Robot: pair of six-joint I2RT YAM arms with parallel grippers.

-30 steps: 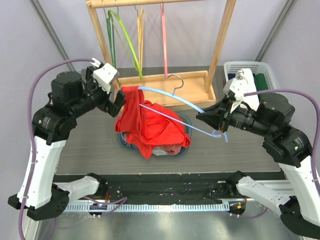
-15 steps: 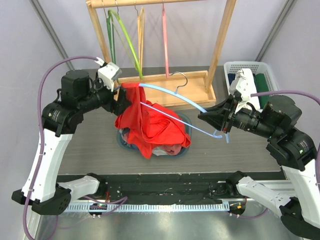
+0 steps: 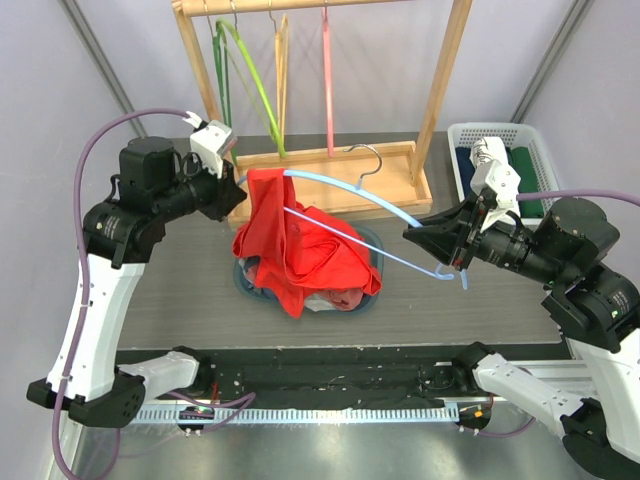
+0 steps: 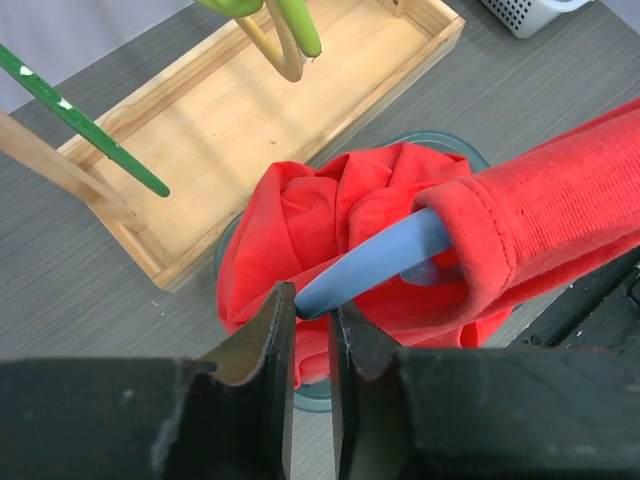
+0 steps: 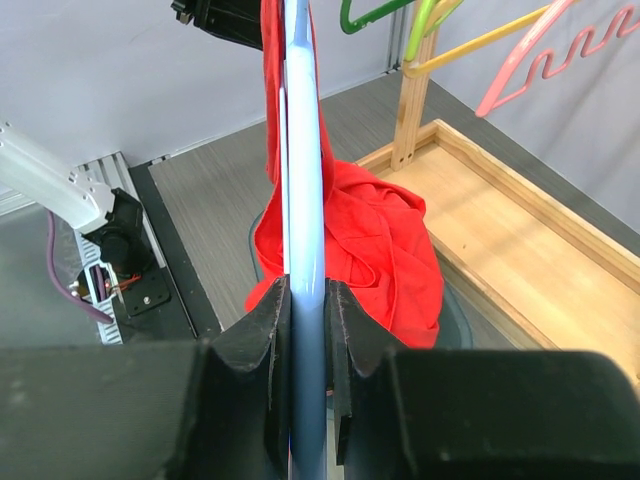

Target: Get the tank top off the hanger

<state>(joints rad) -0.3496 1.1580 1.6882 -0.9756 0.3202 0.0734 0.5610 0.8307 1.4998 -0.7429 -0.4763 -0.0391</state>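
**Left.** The left gripper (image 4: 311, 318) has its jaws closed on the bare end of the light-blue plastic hanger (image 4: 385, 255). The wrist view shows no gap between the fingers and the plastic.

**Centre-left.** Just beyond this grip, a hemmed strap of the red ribbed tank top (image 3: 300, 255) loops over the hanger's left shoulder and hangs straight down from it.

**Centre.** The rest of the garment lies in a crumpled heap of deep folds on other clothes in a round blue-grey tub (image 3: 243, 283) on the grey tabletop. The cloth is soft and slack, and only the one strap is under tension. The hanger is held up off the table, above the heap, with its metal hook toward the wooden rack (image 3: 330, 165) of coloured hangers behind.

**Right.** The right gripper (image 3: 443, 247) is clamped on the hanger's opposite end. The hanger is thus held at both ends.

**Far right.** A white plastic basket (image 3: 500, 135) stands at the table's edge.

**Step in hand, as judged.** The garment is nearly free, with the last strap not yet off the hanger.

**Next move, as judged.** The strap must slide off the left end, where the left jaws now block its way. Either that grip moves to the cloth, or it lets go while the right arm draws the hanger out of the loop.
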